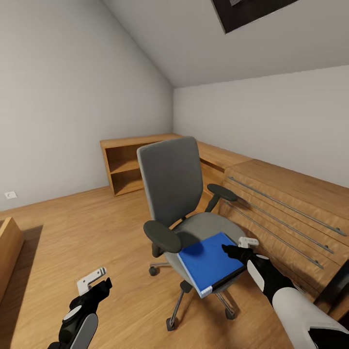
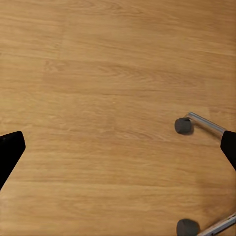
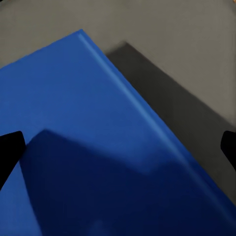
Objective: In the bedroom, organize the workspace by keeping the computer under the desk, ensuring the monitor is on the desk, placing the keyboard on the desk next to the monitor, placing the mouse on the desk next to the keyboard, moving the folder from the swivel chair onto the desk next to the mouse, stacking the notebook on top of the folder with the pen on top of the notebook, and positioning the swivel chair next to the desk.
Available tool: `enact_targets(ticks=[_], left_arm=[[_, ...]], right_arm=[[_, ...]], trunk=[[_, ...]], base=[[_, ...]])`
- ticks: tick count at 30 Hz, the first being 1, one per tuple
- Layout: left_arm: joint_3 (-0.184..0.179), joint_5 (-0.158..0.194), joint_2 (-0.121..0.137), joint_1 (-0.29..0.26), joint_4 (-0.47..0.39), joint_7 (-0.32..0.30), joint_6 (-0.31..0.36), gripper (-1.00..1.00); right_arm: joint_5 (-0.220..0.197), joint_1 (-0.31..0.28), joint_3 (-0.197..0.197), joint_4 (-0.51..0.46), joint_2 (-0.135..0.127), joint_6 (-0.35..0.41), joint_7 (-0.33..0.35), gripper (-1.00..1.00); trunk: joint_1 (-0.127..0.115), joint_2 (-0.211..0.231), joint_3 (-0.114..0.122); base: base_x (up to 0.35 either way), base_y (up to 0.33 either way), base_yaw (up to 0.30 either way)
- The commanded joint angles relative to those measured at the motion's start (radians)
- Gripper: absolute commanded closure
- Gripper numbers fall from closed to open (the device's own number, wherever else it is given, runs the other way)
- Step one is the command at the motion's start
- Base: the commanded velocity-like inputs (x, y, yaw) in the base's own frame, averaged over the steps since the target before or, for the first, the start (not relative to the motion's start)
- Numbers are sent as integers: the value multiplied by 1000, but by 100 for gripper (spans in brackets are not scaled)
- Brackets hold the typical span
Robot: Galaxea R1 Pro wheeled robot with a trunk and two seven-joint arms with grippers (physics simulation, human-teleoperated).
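The swivel chair (image 1: 170,189), grey with black armrests, stands mid-floor in the bedroom. On its seat (image 3: 196,44) lies the bright-blue folder (image 1: 209,261), its near corner reaching past the seat's front. My right gripper (image 1: 238,248) hovers at the folder's right edge. In the right wrist view the folder (image 3: 83,147) spreads beneath the open right gripper (image 3: 118,150), both dark fingertips (image 3: 10,152) far apart. My left gripper (image 1: 97,286) hangs low at the left over bare floor. The left gripper (image 2: 118,147) is open, with two chair casters (image 2: 183,126) in its wrist view.
A light-wood drawer chest (image 1: 286,203) with bar handles runs along the right wall, close behind the chair. A low open wooden shelf (image 1: 127,165) stands in the far corner. Another wooden piece (image 1: 7,247) sits at the left edge. Plank floor (image 1: 87,228) lies open left of the chair.
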Motion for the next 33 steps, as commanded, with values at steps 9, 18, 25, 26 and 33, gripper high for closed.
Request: enact_targets(ticks=[9,18,25,26,33], left_arm=[[-3,8,1,-1,-1,8,2,-100],[-4,9,1,-1,0,9,2,-100],[-6,8,1,-1,0,10,2,-100],[-6,9,1,-1,0,10,1,-100],[-7,9,0,-1,0,11,2,-100]], right_arm=[[-5,0,-1,12,0,6,2,-100],[-5,0,0,12,0,6,2,-100],[-5,0,0,12,0,6,2,-100],[-5,0,0,11,0,6,2,-100],[-5,0,0,11,0,6,2,-100]], trunk=[[0,0,-1],[0,0,-1],[0,0,-1],[0,0,-1],[-27,49,21]], base=[[-14,0,0],[-94,0,0],[-5,0,0],[0,0,0],[0,0,0]])
